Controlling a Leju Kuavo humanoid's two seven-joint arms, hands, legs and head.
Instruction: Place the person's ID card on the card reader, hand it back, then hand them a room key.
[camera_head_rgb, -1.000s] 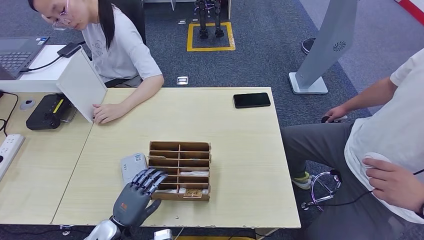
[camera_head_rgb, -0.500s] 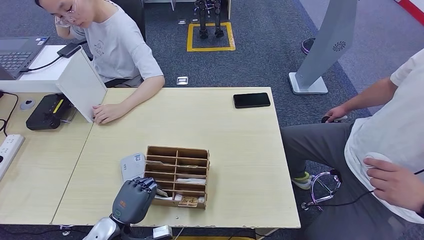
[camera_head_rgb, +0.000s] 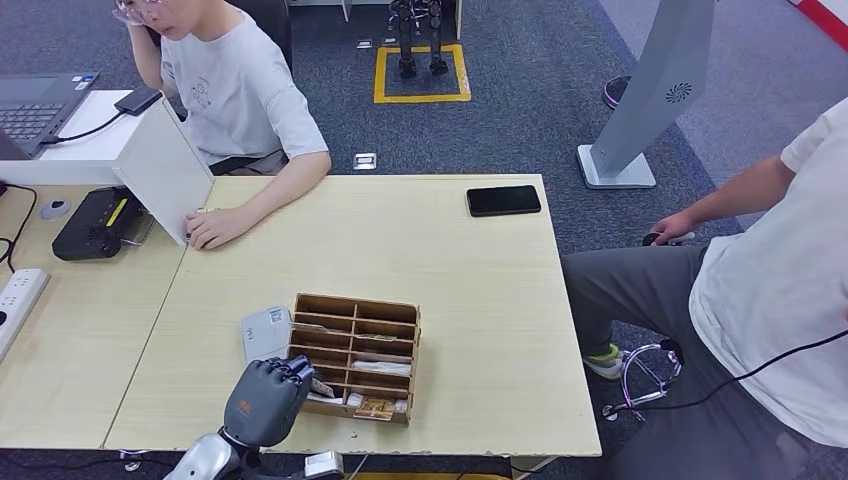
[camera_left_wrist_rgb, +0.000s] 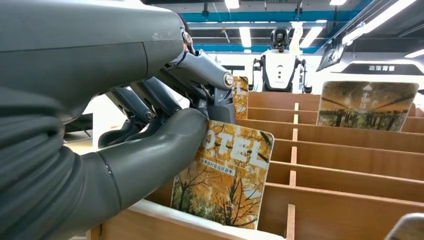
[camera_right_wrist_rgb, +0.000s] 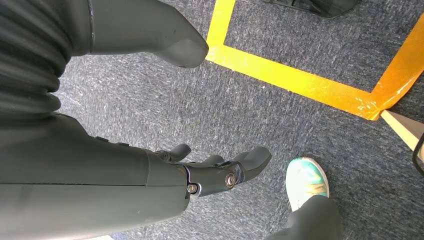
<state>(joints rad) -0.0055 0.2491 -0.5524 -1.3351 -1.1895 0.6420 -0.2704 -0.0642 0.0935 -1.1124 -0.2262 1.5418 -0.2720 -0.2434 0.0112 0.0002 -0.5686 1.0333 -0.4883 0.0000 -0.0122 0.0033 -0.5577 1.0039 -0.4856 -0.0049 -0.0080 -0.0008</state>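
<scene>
The left hand (camera_left_wrist_rgb: 165, 135) pinches a hotel key card (camera_left_wrist_rgb: 222, 182) in the wooden organizer (camera_head_rgb: 355, 355); handing it over remains.

The room key (camera_left_wrist_rgb: 225, 180) pinched by the left hand (camera_left_wrist_rgb: 150, 125) has its first letter hidden behind the thumb; its lower edge sits behind the near wall of the wooden rack (camera_left_wrist_rgb: 345, 165). A second card behind the fingers (camera_left_wrist_rgb: 241, 95) shows as a sliver. The small print is illegible. The seated person (camera_head_rgb: 235, 90) is cut off by the far edge.
</scene>
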